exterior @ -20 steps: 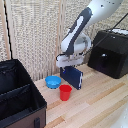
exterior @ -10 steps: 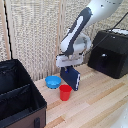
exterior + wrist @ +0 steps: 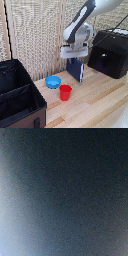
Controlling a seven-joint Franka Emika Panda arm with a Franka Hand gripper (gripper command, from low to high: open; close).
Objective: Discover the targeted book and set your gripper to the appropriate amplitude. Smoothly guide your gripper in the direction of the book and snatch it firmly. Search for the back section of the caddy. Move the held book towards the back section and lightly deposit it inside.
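Note:
The dark navy book [image 3: 75, 70] hangs upright just above the wooden table by the slatted wall, behind the red cup. My gripper [image 3: 74, 58] sits right on the book's top edge, its white block just above it. The fingers are closed on it. The wrist view is filled by the blurred dark blue cover [image 3: 75, 183]. The black caddy [image 3: 31, 118] stands at the exterior view's left. Its back section [image 3: 12, 78] lies behind the divider.
A red cup [image 3: 65, 92] and a blue bowl [image 3: 53, 81] stand on the table between the book and the caddy. A big black boxy appliance [image 3: 111, 52] stands at the exterior view's right, close to the arm.

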